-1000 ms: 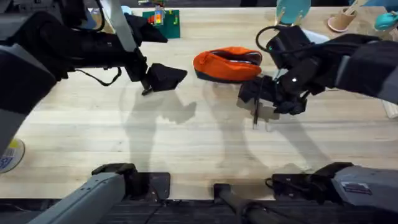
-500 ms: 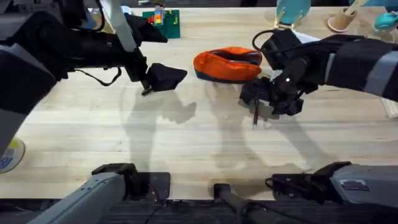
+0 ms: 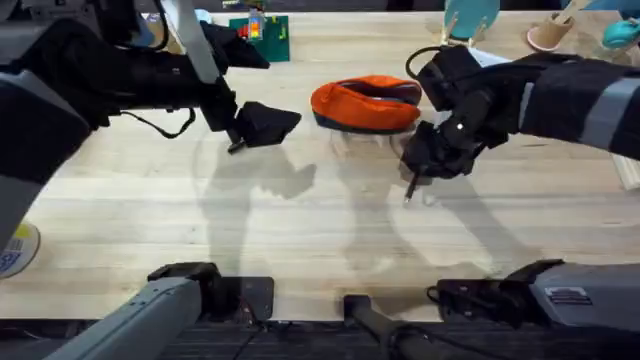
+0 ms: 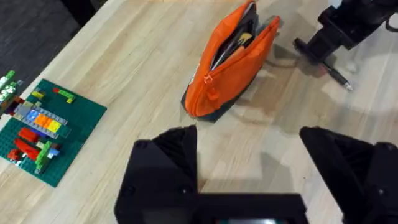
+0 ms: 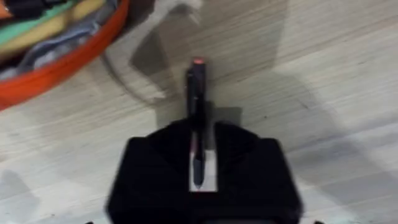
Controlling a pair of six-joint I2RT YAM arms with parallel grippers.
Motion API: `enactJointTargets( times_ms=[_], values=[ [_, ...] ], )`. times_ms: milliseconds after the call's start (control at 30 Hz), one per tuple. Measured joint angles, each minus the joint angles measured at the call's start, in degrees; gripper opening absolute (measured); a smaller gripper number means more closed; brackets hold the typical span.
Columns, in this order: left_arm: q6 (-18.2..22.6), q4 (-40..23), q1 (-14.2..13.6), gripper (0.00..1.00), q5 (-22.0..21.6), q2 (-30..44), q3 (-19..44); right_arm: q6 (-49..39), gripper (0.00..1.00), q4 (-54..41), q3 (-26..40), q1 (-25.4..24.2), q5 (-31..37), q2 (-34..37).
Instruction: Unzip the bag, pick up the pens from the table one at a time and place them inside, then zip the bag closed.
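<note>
The orange bag [image 3: 362, 104] lies unzipped at the table's far middle, its mouth gaping in the left wrist view [image 4: 231, 61] with dark and yellow items inside. Just right of it and nearer, my right gripper [image 3: 424, 168] is closing on a slim black pen [image 3: 410, 188] that lies flat on the table [image 3: 300, 230]. The right wrist view shows that pen [image 5: 196, 99] between the closing fingers [image 5: 155, 168], red tip forward, the bag's orange rim [image 5: 62, 68] close by. My left gripper [image 3: 268, 122] hovers open and empty to the left of the bag, fingers [image 4: 174, 155] spread wide.
A green brick plate [image 3: 258, 36] with small coloured bricks sits at the back left of the bag. Teal and beige items [image 3: 548, 30] stand at the far right edge. A tape roll [image 3: 14, 250] lies at the near left.
My right gripper has moved down a little and is closing on the pen. The left arm and the bag have not moved.
</note>
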Motion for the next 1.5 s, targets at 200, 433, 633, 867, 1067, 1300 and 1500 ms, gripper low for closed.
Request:
enactJointTargets(
  times_ms=[200, 433, 633, 867, 1067, 1300, 1500],
  values=[
    [0.0, 0.0, 0.0, 0.993, 0.0, 0.0, 0.0, 0.7, 0.047, 0.3, 0.2, 0.0, -0.2, 0.1],
    [0.0, 0.0, 0.0, 0.993, 0.0, 0.0, 0.0, 0.9, 0.041, -0.5, 0.7, 0.0, -0.2, 0.3],
    [0.0, 0.0, 0.0, 0.993, 0.0, 0.0, 0.0, 1.2, 0.032, -5.4, 2.1, 0.1, -1.1, 1.1],
    [0.0, 0.0, 0.0, 0.993, 0.0, 0.0, 0.0, 1.3, 0.03, -13.6, 5.1, 0.1, -2.2, 0.5],
    [0.0, 0.0, 0.0, 0.993, 0.0, 0.0, 0.0, 1.3, 0.031, -15.5, 10.4, 0.1, -2.2, -3.0],
    [0.0, 0.0, 0.0, 0.993, 0.0, 0.0, 0.0, -0.4, 0.031, -15.5, 17.1, 0.1, -2.1, -5.4],
    [0.0, 0.0, 0.0, 0.993, 0.0, 0.0, 0.0, -13.0, 0.031, -9.4, 21.3, 0.1, 0.1, -5.8]
  ],
)
